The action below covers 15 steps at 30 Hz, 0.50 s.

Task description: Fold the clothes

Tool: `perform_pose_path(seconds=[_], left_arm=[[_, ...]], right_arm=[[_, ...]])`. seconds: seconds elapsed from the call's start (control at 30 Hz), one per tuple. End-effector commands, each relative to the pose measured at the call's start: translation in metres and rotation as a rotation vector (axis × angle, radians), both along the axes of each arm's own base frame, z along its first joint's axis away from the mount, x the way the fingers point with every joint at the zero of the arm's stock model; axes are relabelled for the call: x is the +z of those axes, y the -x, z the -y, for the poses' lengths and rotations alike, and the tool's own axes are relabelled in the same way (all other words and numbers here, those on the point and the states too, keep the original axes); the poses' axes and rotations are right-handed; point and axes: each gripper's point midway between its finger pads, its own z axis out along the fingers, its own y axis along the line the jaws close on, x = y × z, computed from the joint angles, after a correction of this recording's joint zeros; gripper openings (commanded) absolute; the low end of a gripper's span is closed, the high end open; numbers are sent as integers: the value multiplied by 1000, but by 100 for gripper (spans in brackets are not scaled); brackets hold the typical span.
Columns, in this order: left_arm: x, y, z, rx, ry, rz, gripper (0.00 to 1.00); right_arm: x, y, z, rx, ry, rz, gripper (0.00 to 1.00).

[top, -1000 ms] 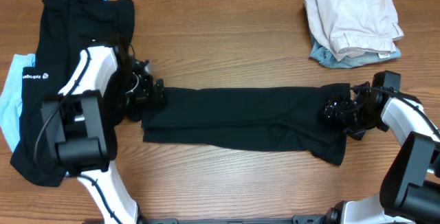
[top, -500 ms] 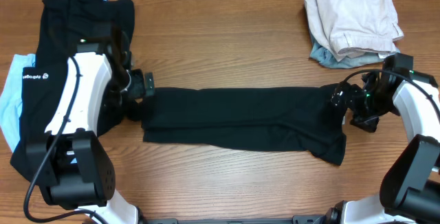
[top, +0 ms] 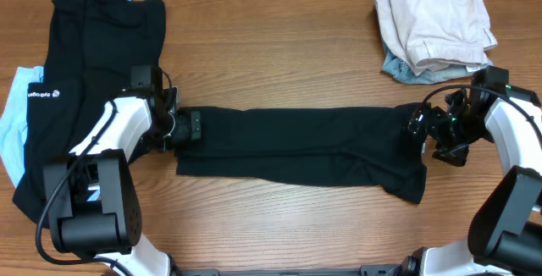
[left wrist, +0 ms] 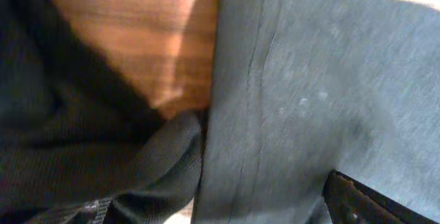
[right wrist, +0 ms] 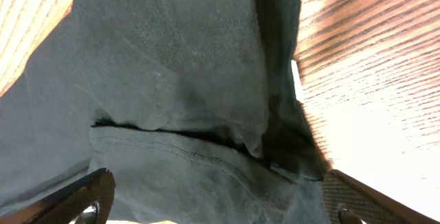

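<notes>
A black garment (top: 296, 149) lies folded into a long strip across the middle of the table (top: 271, 47). My left gripper (top: 188, 128) is at the strip's left end. In the left wrist view its fingers (left wrist: 220, 207) are spread wide over the dark hemmed cloth (left wrist: 309, 93). My right gripper (top: 421, 128) is at the strip's right end. In the right wrist view its fingers (right wrist: 220, 196) are spread wide with the seamed cloth (right wrist: 172, 66) lying between them. Neither gripper pinches the cloth.
A pile of black clothes (top: 85, 73) lies at the left over a light blue garment (top: 13, 124). A folded beige garment (top: 436, 18) rests on a blue one (top: 402, 69) at the back right corner.
My left gripper drew back from the strip's left end, then came down at it again, slightly nearer. My right gripper shifted a little to the right and back. The strip's right end lies as before.
</notes>
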Motion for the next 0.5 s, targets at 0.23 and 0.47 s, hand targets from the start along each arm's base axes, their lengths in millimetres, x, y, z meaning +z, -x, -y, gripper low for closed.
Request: perform_pose_path(seconds=[0.23, 0.47], left_arm=[[0, -17, -35, 97, -86, 80, 100], [0, -15, -64, 228, -81, 83, 100]], right_arm=[[5, -5, 6, 14, 25, 22, 100], [5, -3, 6, 15, 27, 13, 100]])
